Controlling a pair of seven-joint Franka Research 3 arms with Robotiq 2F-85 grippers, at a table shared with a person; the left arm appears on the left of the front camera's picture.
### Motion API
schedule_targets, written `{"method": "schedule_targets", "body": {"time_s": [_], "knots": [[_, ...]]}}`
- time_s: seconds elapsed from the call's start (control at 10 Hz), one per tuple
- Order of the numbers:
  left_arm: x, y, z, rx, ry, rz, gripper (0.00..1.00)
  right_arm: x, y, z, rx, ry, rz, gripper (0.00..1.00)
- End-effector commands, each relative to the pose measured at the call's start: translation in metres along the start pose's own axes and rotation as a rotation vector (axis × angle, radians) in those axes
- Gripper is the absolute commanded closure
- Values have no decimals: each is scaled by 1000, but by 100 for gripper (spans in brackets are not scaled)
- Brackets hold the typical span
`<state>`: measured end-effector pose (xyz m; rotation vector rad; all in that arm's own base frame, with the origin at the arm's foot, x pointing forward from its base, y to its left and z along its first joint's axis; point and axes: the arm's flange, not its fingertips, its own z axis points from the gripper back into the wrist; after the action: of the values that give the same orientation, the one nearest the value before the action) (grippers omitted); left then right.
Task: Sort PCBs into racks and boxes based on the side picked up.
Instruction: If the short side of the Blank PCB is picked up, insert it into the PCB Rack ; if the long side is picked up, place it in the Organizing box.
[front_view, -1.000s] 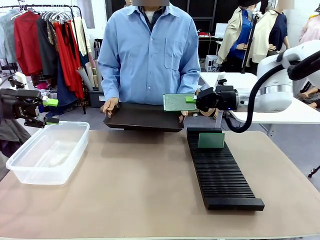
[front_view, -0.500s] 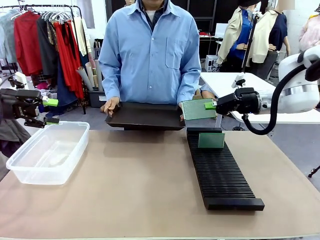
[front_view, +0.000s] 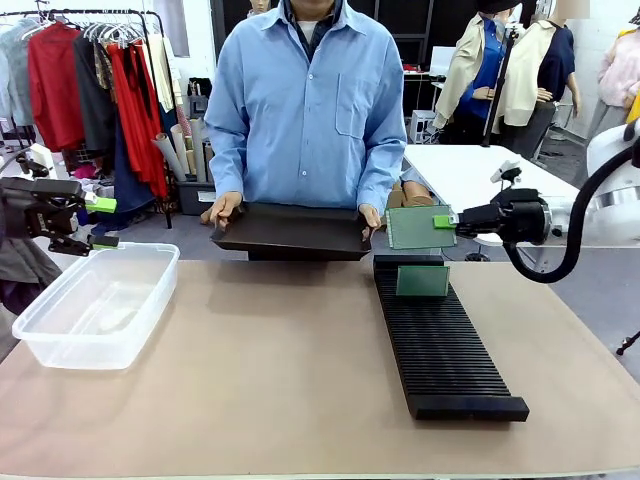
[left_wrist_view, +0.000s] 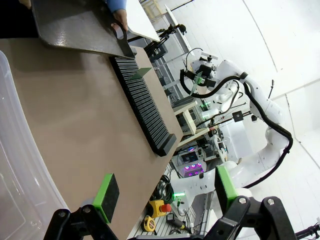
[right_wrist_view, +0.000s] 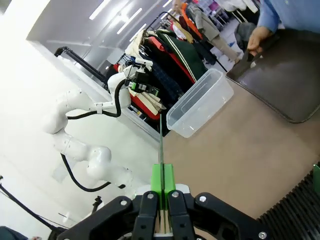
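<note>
Left tool (front_view: 103, 222) hangs off the bench's left edge, above the far left corner of the clear tub (front_view: 75, 352), fingers spread wide, nothing between the green pads (left_wrist_view: 106, 197). Tub sits on the bench (front_view: 270, 380) at the left side; I can't make out anything inside it. Middle, far edge: person in a blue shirt holds a flat black tray (front_view: 290, 232) with one hand (front_view: 225, 210) at its left end and the other hand (front_view: 371, 215) at its right end. Just right of the tray, one PCB (front_view: 418, 228) is up in the air over the far end of the rack (front_view: 440, 345), broad face toward the robot side. Right tool (front_view: 443, 220) pinches it by its right edge; from the right wrist camera the board is edge-on, a thin line running up from the pressed-together pads (right_wrist_view: 163, 182). Below it, a second PCB (front_view: 422, 281) stands upright in a slot near the rack's far end, apart from the held board. Rack runs front to back on the bench's right half; the nearer slots hold no boards.
</note>
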<state>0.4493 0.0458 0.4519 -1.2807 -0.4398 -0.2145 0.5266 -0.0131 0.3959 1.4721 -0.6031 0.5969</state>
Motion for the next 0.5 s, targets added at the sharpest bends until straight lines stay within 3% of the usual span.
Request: {"method": "schedule_targets", "body": {"time_s": [0.0, 0.4], "knots": [[0, -1, 1, 0, -2, 0, 0, -16, 0, 8, 53, -20, 156, 100], [0, -1, 1, 0, -2, 0, 0, -44, -21, 27, 43, -72, 274, 100]]}}
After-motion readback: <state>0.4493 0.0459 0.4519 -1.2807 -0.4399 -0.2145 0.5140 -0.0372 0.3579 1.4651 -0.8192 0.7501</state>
